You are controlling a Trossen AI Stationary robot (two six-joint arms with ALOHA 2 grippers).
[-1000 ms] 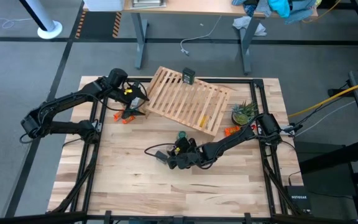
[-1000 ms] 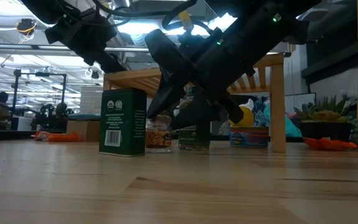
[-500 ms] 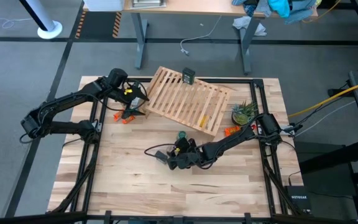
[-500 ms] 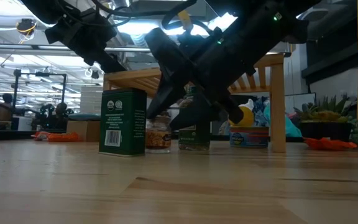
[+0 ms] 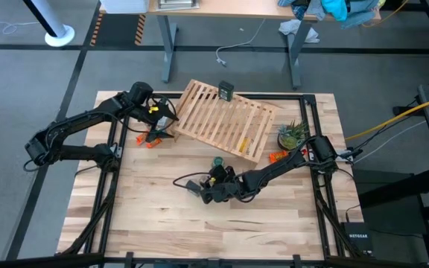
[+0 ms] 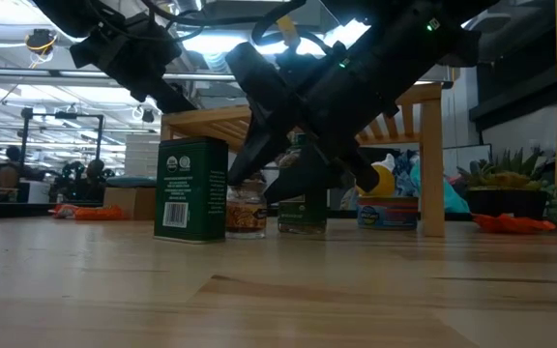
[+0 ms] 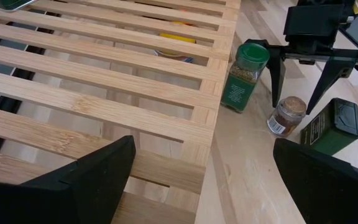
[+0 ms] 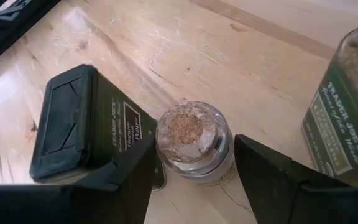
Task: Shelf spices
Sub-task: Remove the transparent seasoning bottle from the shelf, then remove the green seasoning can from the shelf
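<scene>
The light-wood slatted shelf [image 5: 226,119] stands tilted at the table's far side, with one dark squarish jar [image 5: 226,91] on its far edge. On the tabletop in front of it stand the green round jar [image 7: 244,81], the tiny clear glass jar [image 8: 194,140] and the second dark squarish jar [image 8: 79,121]. My right gripper [image 8: 196,163] is open and points down over the glass jar, one finger on each side of it. My left gripper [image 7: 197,183] is wide open above the shelf's near left corner [image 7: 197,143]. My right gripper comes at the glass jar's top [image 8: 188,124] from above, and its fingers [image 8: 272,174] stand close on either side. Whether they touch it I cannot tell. The jar stands upright on the table.
A potted plant [image 5: 293,134] and orange pieces [image 5: 278,155] lie by the shelf's right end, with more orange pieces [image 5: 149,140] at its left end. A yellow thing [image 7: 173,46] shows under the slats. A black cable [image 5: 185,179] curls beside the right gripper. Bare tabletop [image 5: 214,231] lies toward the near edge.
</scene>
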